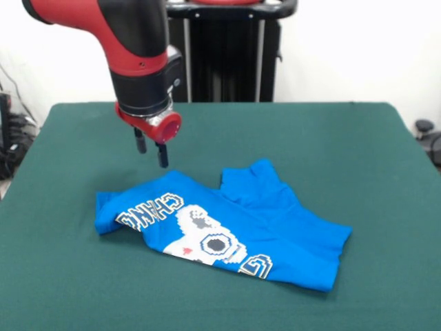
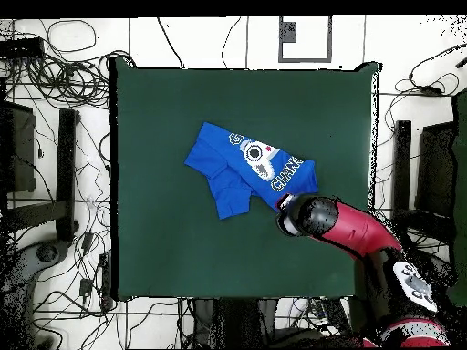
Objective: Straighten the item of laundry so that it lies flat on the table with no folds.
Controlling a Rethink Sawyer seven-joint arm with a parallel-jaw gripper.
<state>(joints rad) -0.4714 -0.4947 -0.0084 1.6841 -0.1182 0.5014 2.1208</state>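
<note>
Gripper (image 1: 151, 150) first: it hangs just above the far edge of the T-shirt, at the end where the lettering sits, its two dark fingers (image 1: 162, 156) pointing down with a narrow gap between them and nothing held. Whether the tips already touch cloth I cannot say from where I stand; from the front they look just clear of it.

Biggest thing in the room is the bench (image 1: 331, 138), a broad spread of dark green with plenty of bare felt on every side. On it, a little toward my side of the middle, lies the bright blue T-shirt (image 1: 289, 227), graphic up, bunched and doubled over: one flap is folded up behind the print and the plain part is rumpled on the side away from the gripper. From overhead the arm covers only the edge beside the lettering.

To do this step well, I reckon the pinch should take only the top layer at the very edge, then draw it outward over the open felt, low and slow, so the fold rolls out rather than the whole shirt sliding along.
</note>
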